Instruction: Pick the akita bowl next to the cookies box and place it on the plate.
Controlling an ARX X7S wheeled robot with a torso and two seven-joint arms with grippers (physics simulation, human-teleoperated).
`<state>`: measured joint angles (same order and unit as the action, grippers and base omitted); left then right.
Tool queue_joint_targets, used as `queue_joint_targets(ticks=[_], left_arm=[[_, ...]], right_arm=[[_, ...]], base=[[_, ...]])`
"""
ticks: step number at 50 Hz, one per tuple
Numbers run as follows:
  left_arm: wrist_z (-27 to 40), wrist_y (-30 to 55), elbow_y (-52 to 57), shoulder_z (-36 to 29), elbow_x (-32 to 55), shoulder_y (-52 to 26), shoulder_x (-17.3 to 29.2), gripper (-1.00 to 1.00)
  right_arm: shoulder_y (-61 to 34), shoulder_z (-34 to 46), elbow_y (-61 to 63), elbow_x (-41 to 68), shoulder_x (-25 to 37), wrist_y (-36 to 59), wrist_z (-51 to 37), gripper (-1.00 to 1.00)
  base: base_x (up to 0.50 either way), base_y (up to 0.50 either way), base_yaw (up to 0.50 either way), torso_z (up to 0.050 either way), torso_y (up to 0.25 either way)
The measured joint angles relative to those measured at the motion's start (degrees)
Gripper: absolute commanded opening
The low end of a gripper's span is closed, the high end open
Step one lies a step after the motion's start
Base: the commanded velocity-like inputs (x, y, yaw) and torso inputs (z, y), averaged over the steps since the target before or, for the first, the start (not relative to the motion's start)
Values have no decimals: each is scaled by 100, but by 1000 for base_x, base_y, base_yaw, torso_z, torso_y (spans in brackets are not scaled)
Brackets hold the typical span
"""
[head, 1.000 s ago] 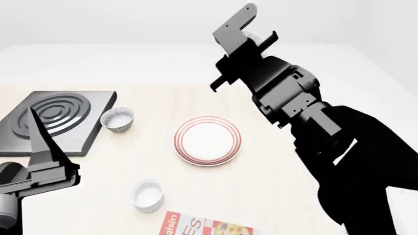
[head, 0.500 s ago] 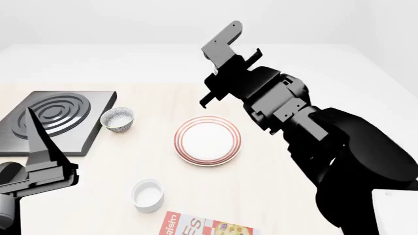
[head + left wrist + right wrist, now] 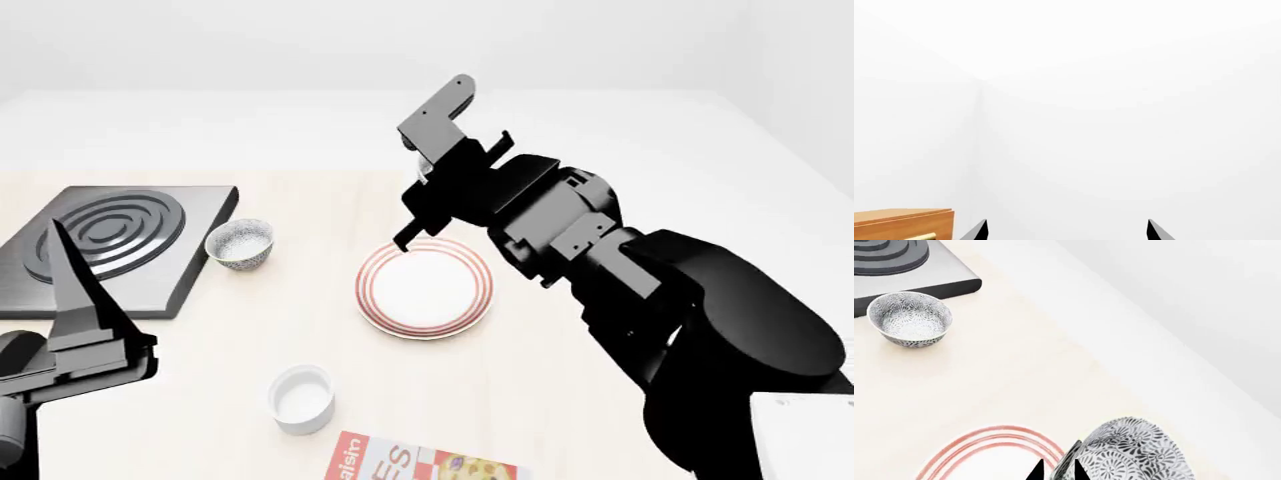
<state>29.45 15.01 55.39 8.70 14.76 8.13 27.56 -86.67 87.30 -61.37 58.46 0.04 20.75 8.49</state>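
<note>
The right gripper [image 3: 1054, 471] grips the akita bowl [image 3: 1131, 452] by its rim above the plate's [image 3: 424, 287] far right edge, the cookies box [image 3: 420, 463] lies well away, and the left gripper [image 3: 1064, 232] is spread, holding nothing.

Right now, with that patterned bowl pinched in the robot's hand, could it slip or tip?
Possibly. The right hand seems to hold the akita bowl only by its rim, so it may swing or tilt. Its smooth, glazed-looking side looks slippery. It looks rigid, so it shouldn't flex.
</note>
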Motion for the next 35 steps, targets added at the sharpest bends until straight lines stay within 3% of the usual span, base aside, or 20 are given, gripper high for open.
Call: queue_joint_targets(ticks=[10,21,35], left_arm=[[-10,-97,-5,8,9,46,14,100],[-8,-163,-9,6,3,65,36,100],[26,-212,-3,28,27,81,47,100]], right_arm=[[59,29,113,-2,-1,39,89,-100],[76,31,182,-29,-2,65,136,-100],[113,48,263,-24,1,101,175,-100]], base=[[0,0,0,0,1],[0,0,0,0,-239],[0,0,0,0,-10]])
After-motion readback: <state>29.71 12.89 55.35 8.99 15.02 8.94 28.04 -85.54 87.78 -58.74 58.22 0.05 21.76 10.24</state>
